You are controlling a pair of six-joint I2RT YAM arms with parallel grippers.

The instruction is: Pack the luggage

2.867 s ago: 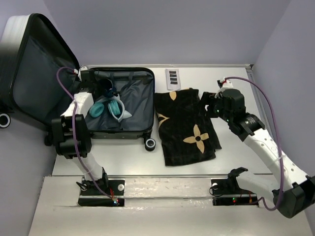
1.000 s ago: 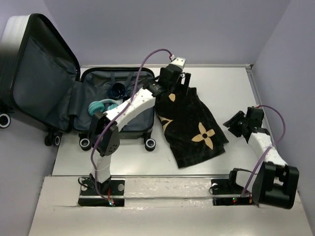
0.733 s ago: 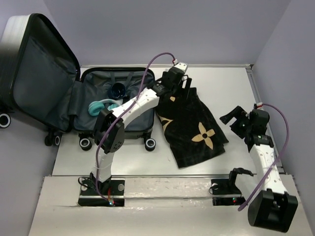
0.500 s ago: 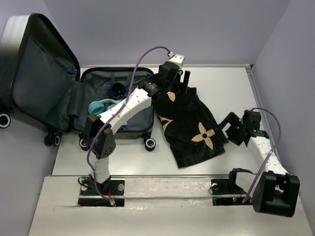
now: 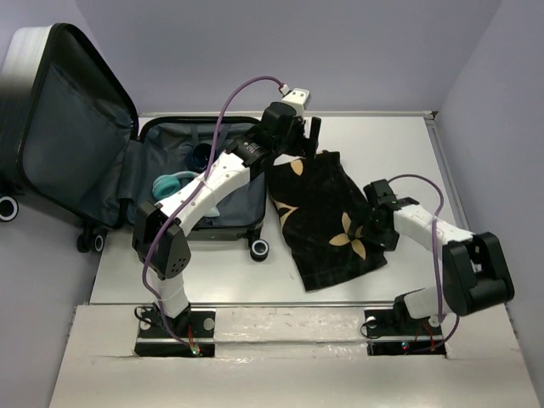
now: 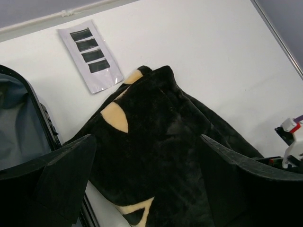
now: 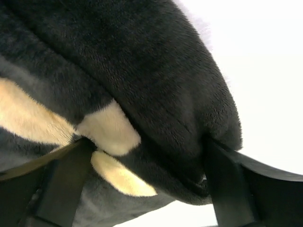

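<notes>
Nearest you, the right gripper (image 5: 372, 223) has come down to the cloth. It now sits at the right edge of the black plush towel with tan flower marks (image 5: 327, 217), fingers spread wide with the folded edge between them but not closed on it. Farther back, the left gripper (image 6: 147, 139) hangs well above the towel's far corner, also wide apart, holding nothing. Left of the towel lies the small hard-shell wheeled suitcase (image 5: 72, 140) — open, lid raised, teal headphones (image 5: 174, 183) inside. By the look of it, both arms are set to pinch opposite edges and carry the towel in.
</notes>
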